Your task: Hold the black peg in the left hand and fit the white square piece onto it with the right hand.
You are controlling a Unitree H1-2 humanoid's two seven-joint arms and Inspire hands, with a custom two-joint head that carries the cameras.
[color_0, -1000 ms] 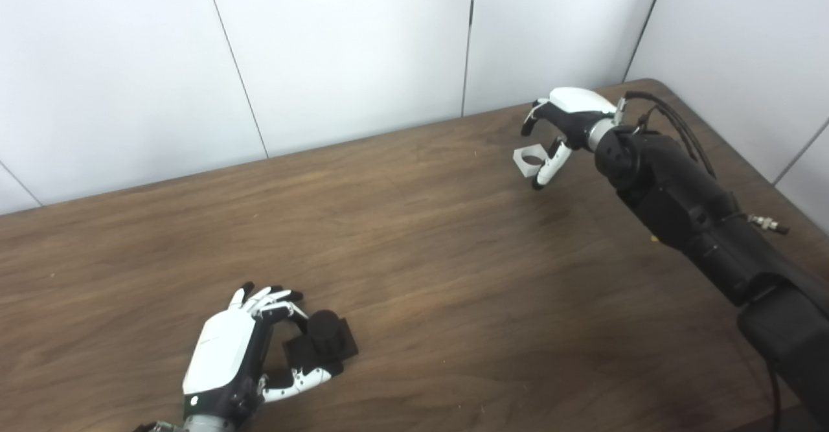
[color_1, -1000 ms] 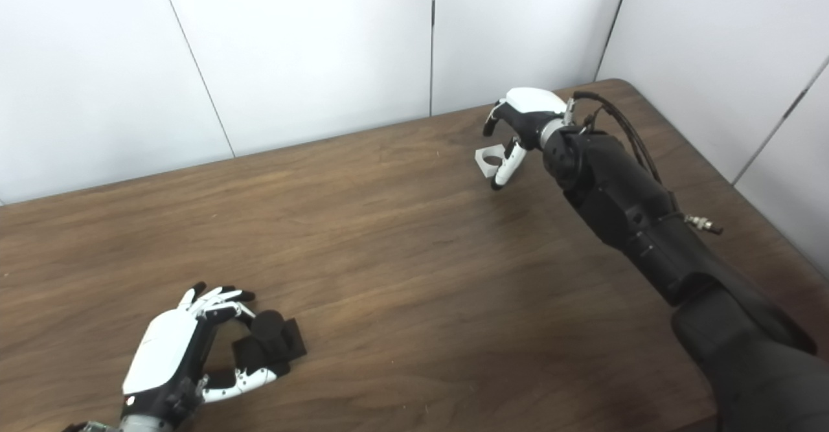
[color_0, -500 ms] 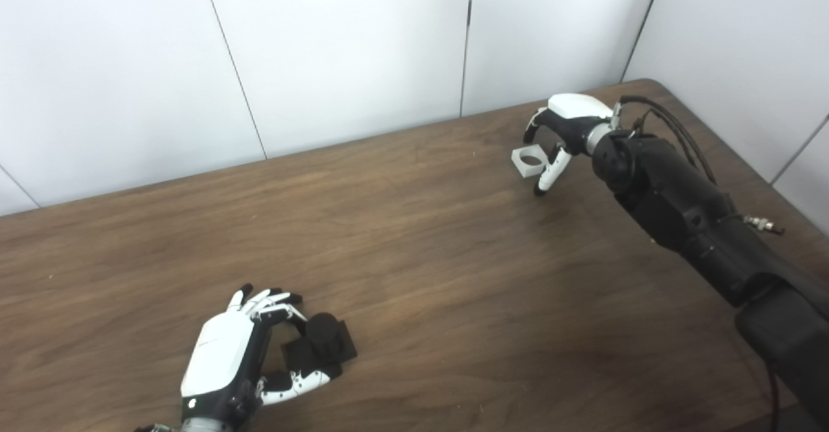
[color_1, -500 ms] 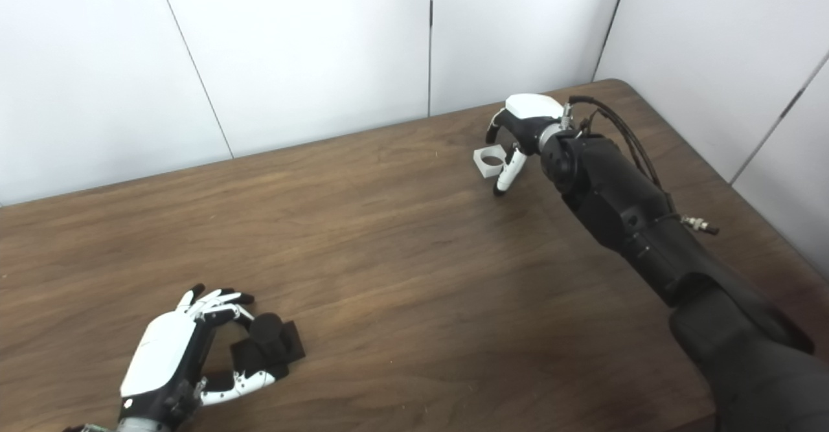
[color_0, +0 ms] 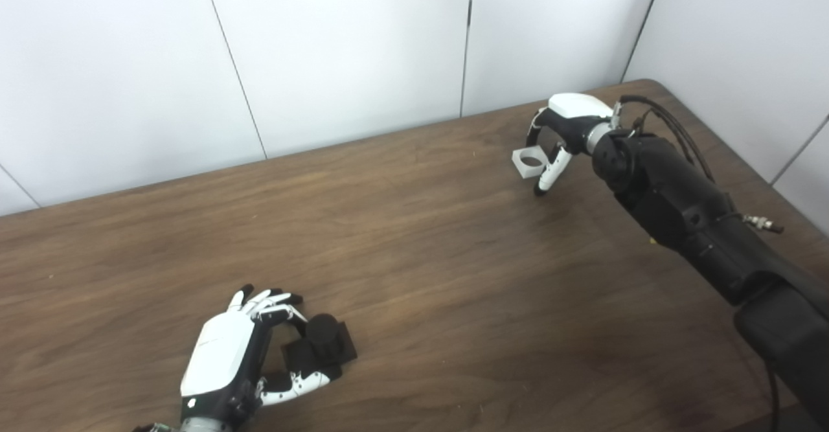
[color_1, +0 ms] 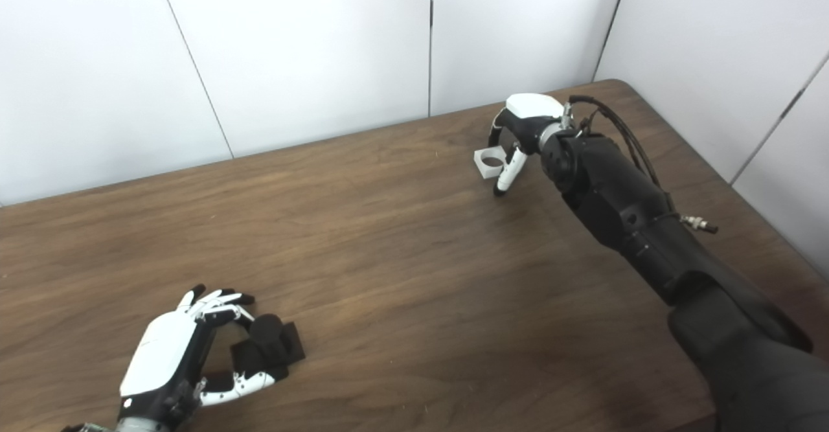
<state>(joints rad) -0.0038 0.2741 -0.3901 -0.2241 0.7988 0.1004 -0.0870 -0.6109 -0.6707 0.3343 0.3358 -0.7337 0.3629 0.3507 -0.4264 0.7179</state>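
The black peg (color_0: 322, 341), a short cylinder on a square base, rests on the table at the near left. My left hand (color_0: 223, 354) lies beside it, fingers curled over its far side and thumb against the base's near edge, gripping it. The white square piece (color_0: 528, 162), with a round hole, sits on the table at the far right. My right hand (color_0: 563, 127) is over it, fingers down on its far edge and thumb against its right side, closed on it. Both also show in the right eye view: the peg (color_1: 269, 348) and the piece (color_1: 489, 162).
The brown wooden table (color_0: 440, 276) ends at white wall panels (color_0: 337, 50) behind and to the right. My black right forearm (color_0: 686, 212) with cables stretches across the table's right side.
My right hand's fingers have come down from above the white piece onto its far edge. The left hand and the peg have not moved.
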